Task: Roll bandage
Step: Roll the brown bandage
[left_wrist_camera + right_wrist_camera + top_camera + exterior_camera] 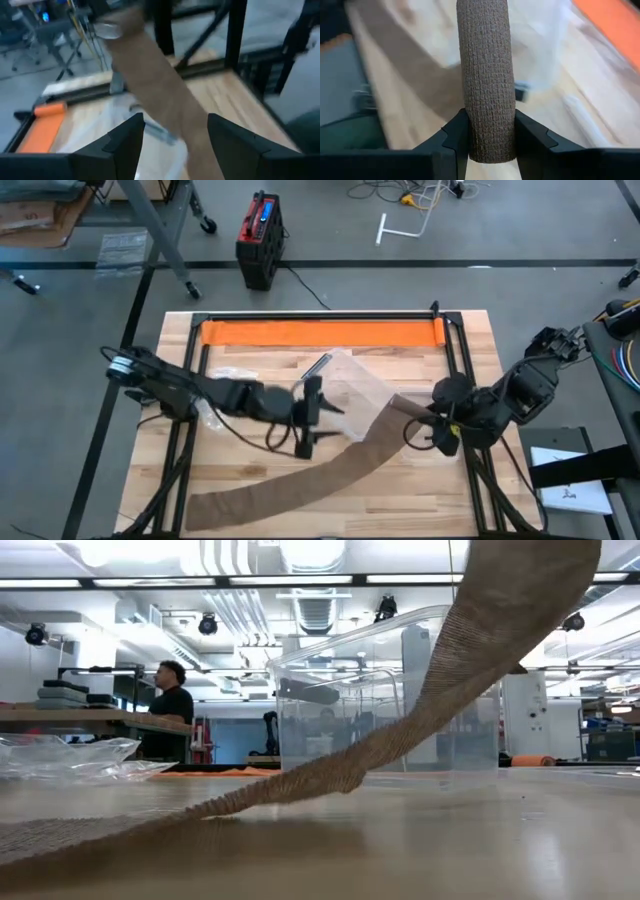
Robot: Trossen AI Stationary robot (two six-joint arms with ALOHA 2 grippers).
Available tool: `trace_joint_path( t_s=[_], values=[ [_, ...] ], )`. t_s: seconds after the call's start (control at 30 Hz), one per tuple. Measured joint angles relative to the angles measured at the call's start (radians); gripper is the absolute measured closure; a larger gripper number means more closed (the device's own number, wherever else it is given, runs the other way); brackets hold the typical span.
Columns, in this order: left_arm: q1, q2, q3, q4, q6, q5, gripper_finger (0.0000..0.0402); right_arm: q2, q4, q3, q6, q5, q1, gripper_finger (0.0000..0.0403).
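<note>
Over on the right side of the wooden table (240, 480), the right gripper (490, 131) is clamped on the rolled end of the brown bandage (330, 465), which sticks out sideways from its fingers. From there the strip slopes down and trails across the boards toward the front left corner. The left gripper (310, 415) sits mid-table with its fingers spread apart, holding nothing, beside a clear plastic box (385, 700). An orange cloth (320, 332) lies along the far edge.

Pale wooden slatted tabletop (250, 465) inside a black frame. Bearing a long brown woven bandage (300, 475), an orange cloth strip (320, 332), a clear plastic container (350, 380).
</note>
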Motion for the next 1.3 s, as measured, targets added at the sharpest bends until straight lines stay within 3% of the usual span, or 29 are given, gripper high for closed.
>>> trace_joint_path(
  t_s=[0.3,0.57,0.7,0.83,0.93,1.1,1.3],
  values=[
    [0.083,-0.050,-0.234,-0.020,-0.038,-0.042,0.0215,0.040,0.046,0.040,-0.093,-0.004,0.010,0.0286],
    [-0.027,-0.046,-0.243,-0.107,-0.260,0.034,0.0276,0.075,0.046,0.039,-0.111,-0.004,0.010,0.0280],
    [-0.061,0.030,-0.252,-0.108,-0.352,-0.001,0.0321,0.091,0.050,0.038,-0.110,-0.008,0.010,0.0281],
    [-0.032,0.141,-0.252,0.026,-0.398,-0.074,0.0371,0.101,0.056,0.038,-0.103,-0.009,0.010,0.0287],
    [0.008,0.215,-0.252,0.202,-0.372,-0.052,0.0396,0.109,0.059,0.038,-0.103,-0.016,0.010,0.0285],
    [0.093,0.258,-0.252,0.387,-0.312,-0.025,0.0385,0.111,0.067,0.038,-0.109,-0.031,0.009,0.0284],
    [0.171,0.202,-0.252,0.376,-0.216,-0.031,0.0381,0.115,0.076,0.038,-0.137,-0.030,0.008,0.0287]
  ],
)
